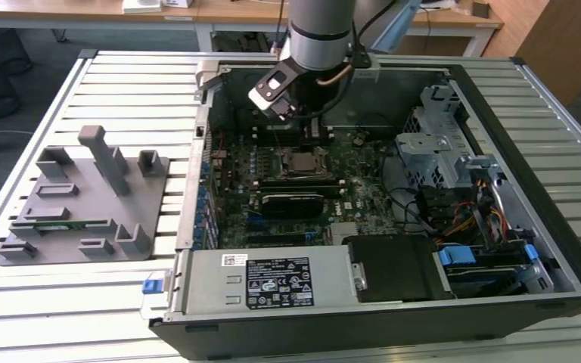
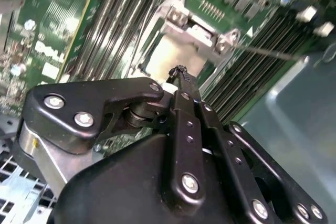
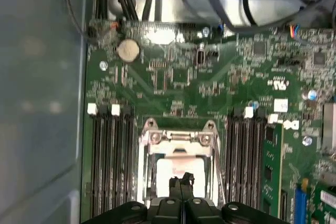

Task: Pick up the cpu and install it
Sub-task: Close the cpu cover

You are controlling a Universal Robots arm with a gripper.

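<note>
1. The arm (image 1: pixel 321 30) stood over the open computer case (image 1: pixel 573 261), above the green board (image 1: pixel 366 189) at the socket.
2. Claw (image 3: pixel 181 181): its two fingers were pressed together, with nothing seen between them. The tips hung right over the cpu. It could not be told whether they touched it or sat just clear.
3. Cpu (image 3: pixel 165 167): a pale square lying inside the metal socket frame (image 3: pixel 178 138), between the two banks of memory slots (image 3: pixel 110 161).
4. Step in hand, as judged: the seating end of the job, not the pick-up. The cpu looked set in its place. It could not be told whether the frame's clamp was down.
5. Any move from here, as judged, called for a straight, gentle line. A sideways nudge from the tips could shift the cpu in its seat.
6. Lie of the cpu: flat, metal top facing up toward the claw. Being square, it had no long axis to speak of. Its edges ran parallel with the frame and the slots.
</note>
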